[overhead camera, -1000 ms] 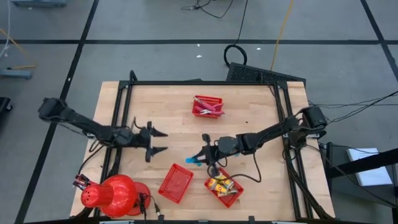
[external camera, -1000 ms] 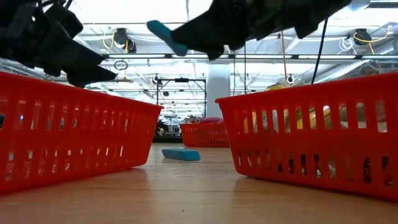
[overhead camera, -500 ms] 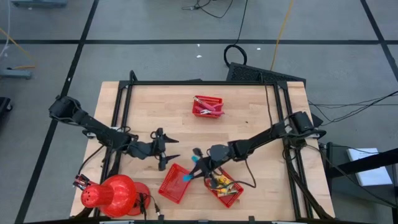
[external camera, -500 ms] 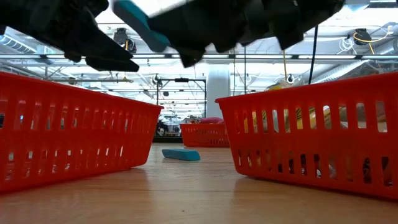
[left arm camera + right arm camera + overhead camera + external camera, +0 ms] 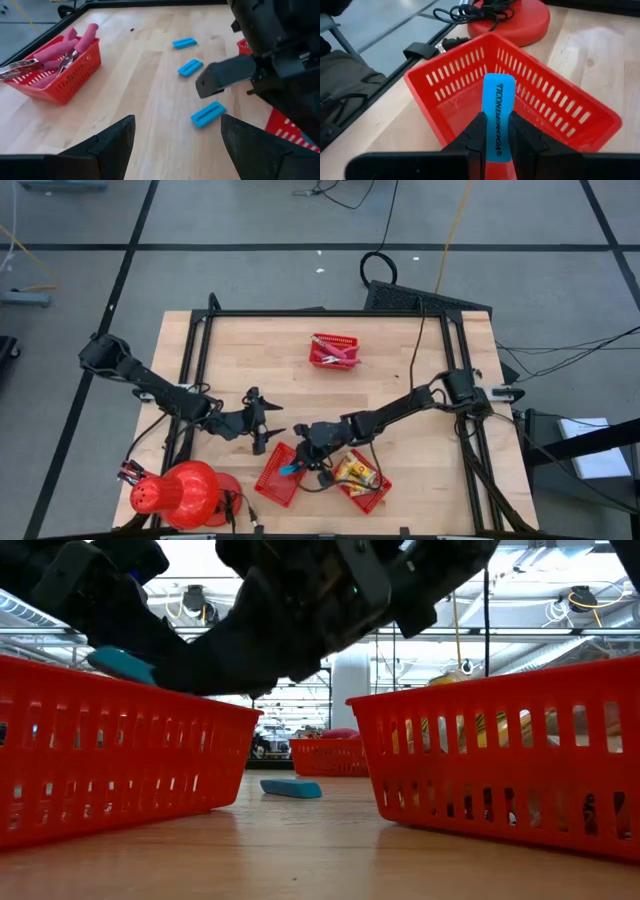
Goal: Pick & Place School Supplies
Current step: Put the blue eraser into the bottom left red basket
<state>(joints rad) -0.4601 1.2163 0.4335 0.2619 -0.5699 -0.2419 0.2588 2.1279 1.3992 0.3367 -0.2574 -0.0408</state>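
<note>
My right gripper (image 5: 292, 467) is shut on a light-blue eraser block (image 5: 498, 107) and hangs over the empty near-left red mesh basket (image 5: 278, 477); in the low view the block (image 5: 120, 664) shows just above that basket's rim. My left gripper (image 5: 265, 430) is open just beyond the basket's far-left corner, touching nothing. Three more blue blocks lie flat on the wood in the left wrist view (image 5: 185, 43) (image 5: 190, 67) (image 5: 207, 114). Yellow-orange pieces fill the near-right basket (image 5: 360, 480). Pink-handled tools lie in the far basket (image 5: 335, 350). My right gripper pinches the blue block by its long side edges (image 5: 497, 137), one finger (image 5: 479, 127) on each side, the fingers lying along it. The block's rounded free end (image 5: 498, 82) sticks out past the fingertips. The arm comes from the table's right, slanting down. The block is lifted clear above the basket floor.
A big red dome on a round base (image 5: 185, 495) stands at the table's near-left corner, with cables beside it. A black frame rail (image 5: 190, 370) borders the wooden top. Bare wood lies between the far basket and both grippers.
My right gripper has carried the blue block toward the table's near-left, from above the bare wood between the two near baskets to over the near-left basket, and has come lower. My left gripper has moved right and nearer, to the basket's far-left corner, staying open.
</note>
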